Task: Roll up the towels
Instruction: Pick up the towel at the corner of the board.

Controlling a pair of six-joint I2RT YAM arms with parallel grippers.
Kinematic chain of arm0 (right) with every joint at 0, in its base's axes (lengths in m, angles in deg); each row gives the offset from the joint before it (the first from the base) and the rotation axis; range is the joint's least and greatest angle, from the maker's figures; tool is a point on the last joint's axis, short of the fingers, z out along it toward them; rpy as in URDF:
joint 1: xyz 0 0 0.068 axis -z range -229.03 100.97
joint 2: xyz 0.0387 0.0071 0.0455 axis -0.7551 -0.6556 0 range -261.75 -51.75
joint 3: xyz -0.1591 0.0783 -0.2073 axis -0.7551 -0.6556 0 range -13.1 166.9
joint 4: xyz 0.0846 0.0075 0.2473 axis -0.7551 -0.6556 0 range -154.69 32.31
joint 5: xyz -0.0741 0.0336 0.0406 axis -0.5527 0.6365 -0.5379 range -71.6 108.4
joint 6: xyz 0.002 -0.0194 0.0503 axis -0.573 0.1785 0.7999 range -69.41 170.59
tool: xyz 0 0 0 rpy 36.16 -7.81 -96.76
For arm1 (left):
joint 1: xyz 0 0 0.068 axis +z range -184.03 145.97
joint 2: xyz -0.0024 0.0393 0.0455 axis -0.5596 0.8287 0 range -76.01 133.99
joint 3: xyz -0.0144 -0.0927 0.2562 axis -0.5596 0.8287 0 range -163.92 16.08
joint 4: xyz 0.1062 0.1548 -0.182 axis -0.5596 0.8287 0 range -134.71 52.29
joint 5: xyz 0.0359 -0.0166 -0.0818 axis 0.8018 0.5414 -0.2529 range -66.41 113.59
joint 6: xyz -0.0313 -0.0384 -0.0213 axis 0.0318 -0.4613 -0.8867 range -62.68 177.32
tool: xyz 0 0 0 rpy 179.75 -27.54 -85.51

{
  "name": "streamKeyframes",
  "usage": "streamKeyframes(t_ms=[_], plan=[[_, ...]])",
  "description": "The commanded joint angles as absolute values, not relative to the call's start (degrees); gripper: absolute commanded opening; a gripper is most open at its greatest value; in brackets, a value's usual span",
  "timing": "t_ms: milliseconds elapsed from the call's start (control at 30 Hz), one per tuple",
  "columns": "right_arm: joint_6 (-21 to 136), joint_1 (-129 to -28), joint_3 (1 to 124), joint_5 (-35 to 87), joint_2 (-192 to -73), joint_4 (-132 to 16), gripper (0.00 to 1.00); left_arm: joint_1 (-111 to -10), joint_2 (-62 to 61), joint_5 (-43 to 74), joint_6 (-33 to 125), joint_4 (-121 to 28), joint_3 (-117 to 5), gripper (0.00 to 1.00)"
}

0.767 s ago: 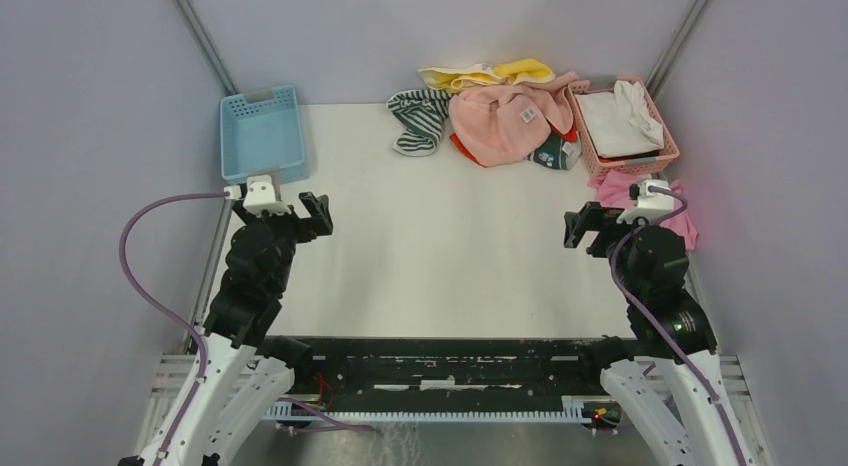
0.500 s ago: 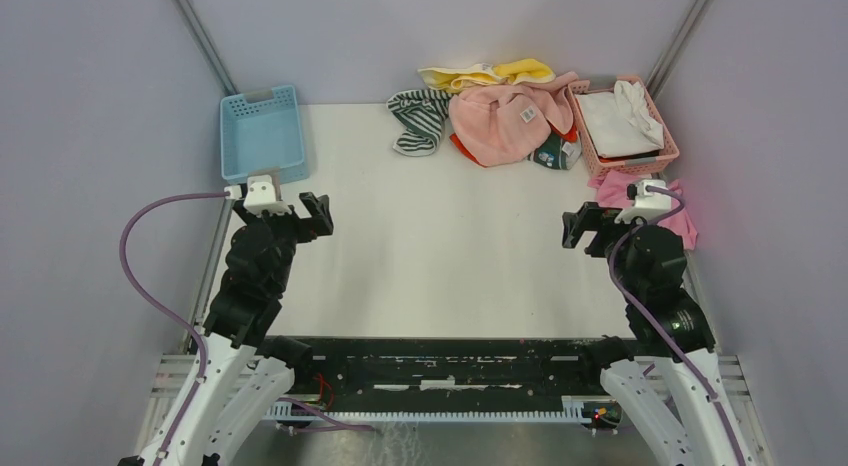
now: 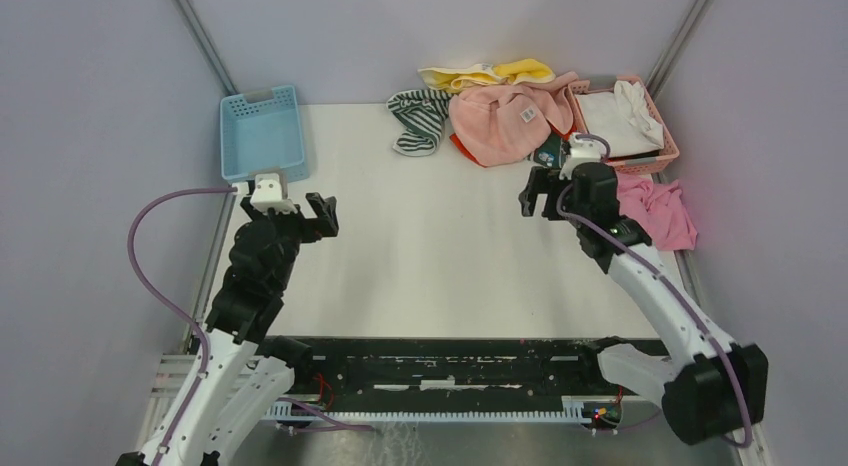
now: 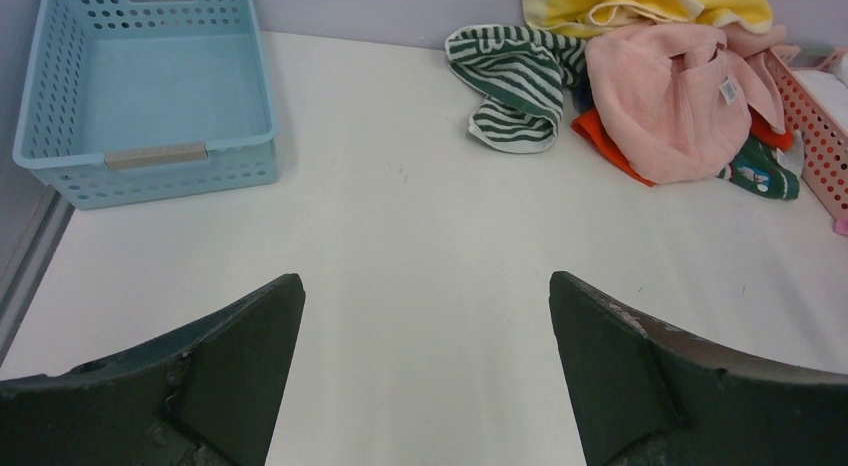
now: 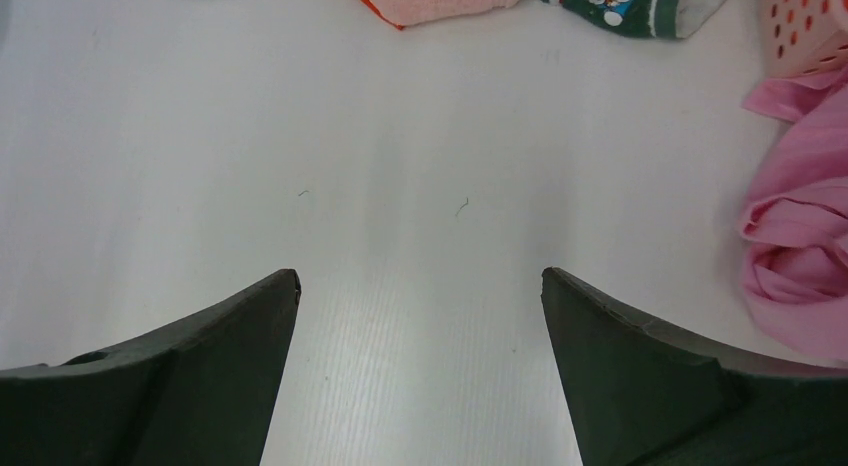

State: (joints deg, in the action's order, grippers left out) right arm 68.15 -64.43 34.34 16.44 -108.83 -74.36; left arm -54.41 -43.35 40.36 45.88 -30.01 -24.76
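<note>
Currently: towels [image 3: 470, 106], unrolled, heaped at the far edge of the table [image 3: 440, 266], pink towel [image 3: 495, 121] topmost and striped towel [image 3: 418, 121] beside it.

Step, as I judge it: fetching the first. I must drag one onto bare surface.

Right gripper [image 3: 537, 198]: near the heap, fingers wide apart, empty. Left gripper [image 3: 322, 216]: likewise, well back.

Blue basket [image 3: 262, 94] far left. Pink basket [image 3: 640, 164] right, with a loose pink cloth [image 3: 660, 211] beside it that could snag.
</note>
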Motion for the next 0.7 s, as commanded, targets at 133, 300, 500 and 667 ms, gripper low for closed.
streamKeyframes(t_ms=[133,300,500,667], plan=[[68.07,-64.66,47.88,13.24,-136.77,-53.12,1.00,-54.50,-41.92,38.08,47.72,-31.43,-24.86,0.99],[68.00,-64.55,59.39,8.62,-154.87,-46.80,1.00,-54.51,-40.96,37.86,48.08,-31.70,-24.56,0.99],[68.04,-64.33,75.20,5.97,-170.75,-44.94,0.95,-54.51,-39.52,38.29,48.60,-32.09,-24.19,0.99],[68.37,-63.93,86.89,0.97,-180.86,-46.48,0.91,-54.50,-38.53,38.37,48.95,-32.42,-23.92,0.99]])
